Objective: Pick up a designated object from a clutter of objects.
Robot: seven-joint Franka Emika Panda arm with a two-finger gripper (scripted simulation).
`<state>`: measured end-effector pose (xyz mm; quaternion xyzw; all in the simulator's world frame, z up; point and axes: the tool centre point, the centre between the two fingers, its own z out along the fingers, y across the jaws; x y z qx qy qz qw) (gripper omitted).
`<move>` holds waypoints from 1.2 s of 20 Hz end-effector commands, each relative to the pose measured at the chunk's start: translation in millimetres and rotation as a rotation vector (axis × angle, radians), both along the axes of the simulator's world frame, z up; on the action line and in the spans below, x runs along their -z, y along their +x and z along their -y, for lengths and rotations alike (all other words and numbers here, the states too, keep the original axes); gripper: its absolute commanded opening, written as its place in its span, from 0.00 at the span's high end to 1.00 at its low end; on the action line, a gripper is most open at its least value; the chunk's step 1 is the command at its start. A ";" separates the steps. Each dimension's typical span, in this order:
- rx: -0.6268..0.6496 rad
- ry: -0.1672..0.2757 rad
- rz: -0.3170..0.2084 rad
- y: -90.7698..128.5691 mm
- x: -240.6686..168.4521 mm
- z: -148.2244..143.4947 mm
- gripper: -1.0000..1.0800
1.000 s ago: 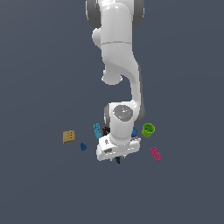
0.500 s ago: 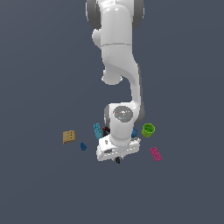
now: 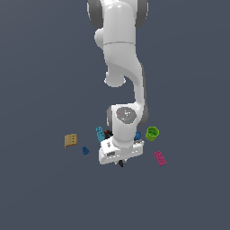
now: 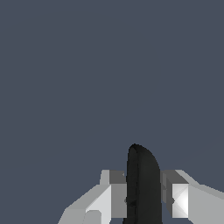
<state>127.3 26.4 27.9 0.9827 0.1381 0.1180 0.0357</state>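
my gripper (image 4: 143, 201) is clenched on the black spring clamp's long thin handle (image 4: 142, 183), which stands between my two grey fingers (image 4: 117, 199). in the exterior view the rest of that clamp (image 3: 108, 133) is mostly hidden behind my white wrist. beside the clamp sits the cyan studded brick (image 3: 99, 133), beyond it the small dark blue bit (image 3: 85, 150) and the tan square block (image 3: 70, 140). on the clamp's other side lie the blue ball (image 3: 138, 135), green cup (image 3: 152, 133) and magenta brick (image 3: 160, 158).
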 end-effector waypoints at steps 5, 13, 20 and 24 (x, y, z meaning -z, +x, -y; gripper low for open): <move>0.001 -0.001 0.000 -9.3 -22.6 9.3 1.00; 0.000 -0.002 0.001 -31.5 -75.3 28.3 1.00; -0.001 -0.002 0.001 -55.9 -134.4 49.5 1.00; -0.001 -0.002 0.001 -70.0 -169.6 62.0 1.00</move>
